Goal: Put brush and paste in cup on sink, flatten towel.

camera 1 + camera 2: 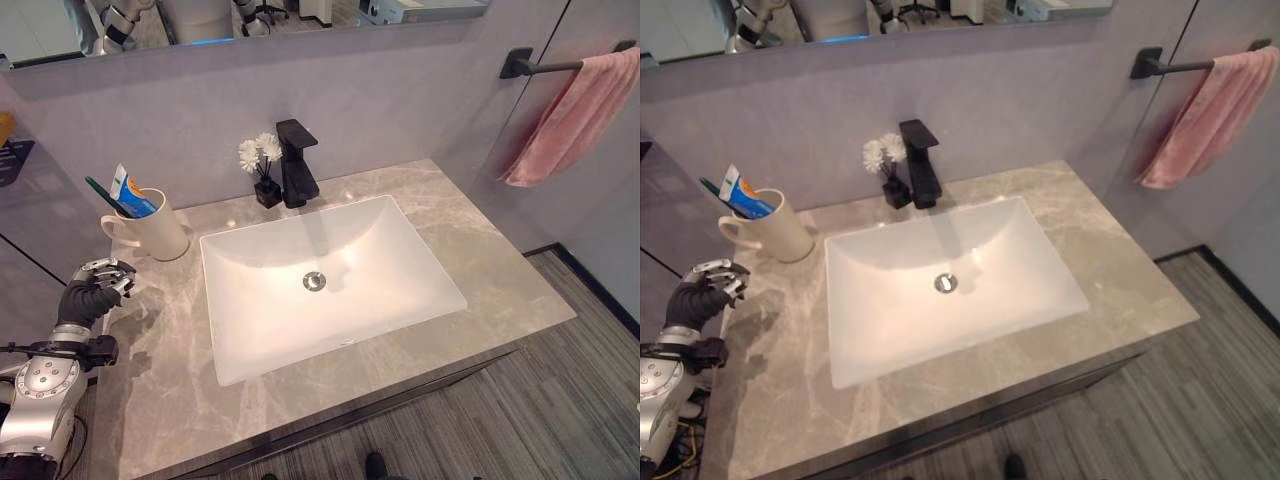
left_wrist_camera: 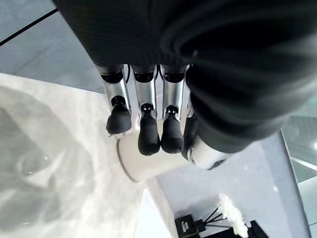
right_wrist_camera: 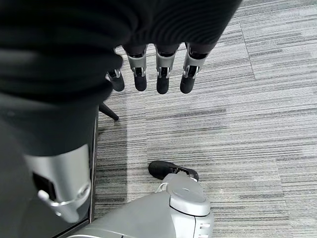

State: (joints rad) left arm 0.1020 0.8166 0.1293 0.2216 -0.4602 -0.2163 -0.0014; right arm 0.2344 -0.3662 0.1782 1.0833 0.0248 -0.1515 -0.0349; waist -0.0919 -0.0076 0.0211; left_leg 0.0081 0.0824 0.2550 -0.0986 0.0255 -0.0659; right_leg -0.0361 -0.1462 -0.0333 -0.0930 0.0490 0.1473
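The fingers (image 2: 148,134) of the left hand (image 1: 92,293) are being held loosely bent and empty, hanging just above the surface (image 1: 480,260) near its left edge, a little in front of the cup (image 1: 155,228). The fingers (image 3: 162,79) of the right hand (image 3: 74,59) are being kept relaxed and apart, with nothing in them, over the striped floor (image 3: 237,139).

The grey marbled surface is being taken up in the middle by a white rectangular sink (image 1: 330,280). A pink towel (image 1: 580,115) is being carried, bunched and hanging unevenly, on a black bar (image 1: 540,66) on the wall to the right. A black tap (image 1: 297,162) is standing behind the sink, with a small dark vase of white flowers (image 1: 262,165) just beside it.

The cream cup is standing upright on the surface left of the sink. Inside it, the blue-and-white paste (image 1: 130,193) and the green brush (image 1: 103,196) are being held leaning, their tops sticking out above the rim.
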